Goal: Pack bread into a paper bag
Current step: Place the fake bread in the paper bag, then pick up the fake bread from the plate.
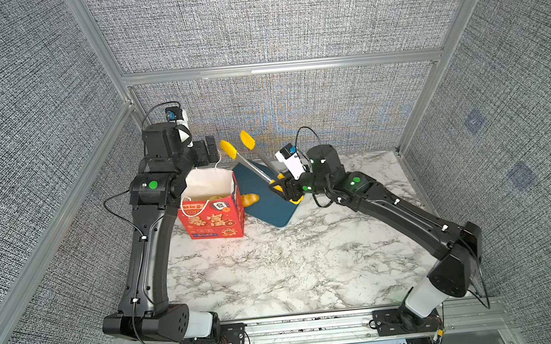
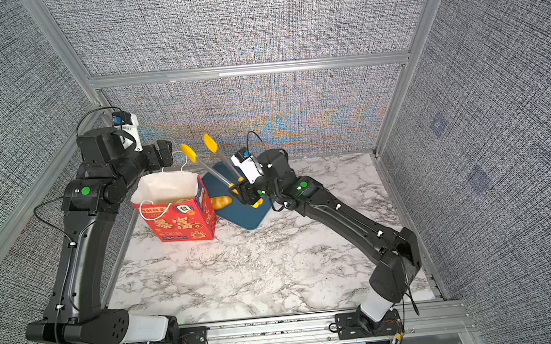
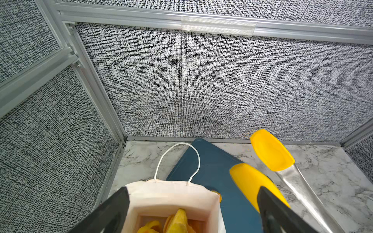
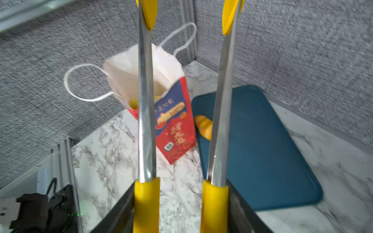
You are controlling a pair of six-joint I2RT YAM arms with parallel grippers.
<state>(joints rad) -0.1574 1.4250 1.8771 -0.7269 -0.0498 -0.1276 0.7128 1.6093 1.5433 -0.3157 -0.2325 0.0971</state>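
Marble table (image 1: pixel 275 264) carries a dark blue tray (image 1: pixel 270 210), and the red paper bag (image 1: pixel 215 220) stands upright just beside it, mouth open so bread can drop straight in. The right gripper (image 1: pixel 282 186) pinches the tongs (image 4: pixel 145 121) by their yellow handles; their tips stand apart, empty. The left gripper (image 1: pixel 207 151), spread wide and holding nothing, hovers at the bag's far rim (probably to steady it). Some bread (image 3: pixel 177 222) lies inside; one roll (image 1: pixel 250 199) waits on the tray, just beside the bag.

Centre frame: red paper bag (image 2: pixel 183 218) upright on marble tabletop (image 2: pixel 241 267), one golden pastry (image 2: pixel 221 202) on dark blue tray (image 2: pixel 251 217) just right of it, right gripper (image 2: pixel 241 190) clamping yellow-tipped tongs (image 2: pixel 211 171), tips spread above the bag's upper-right corner.
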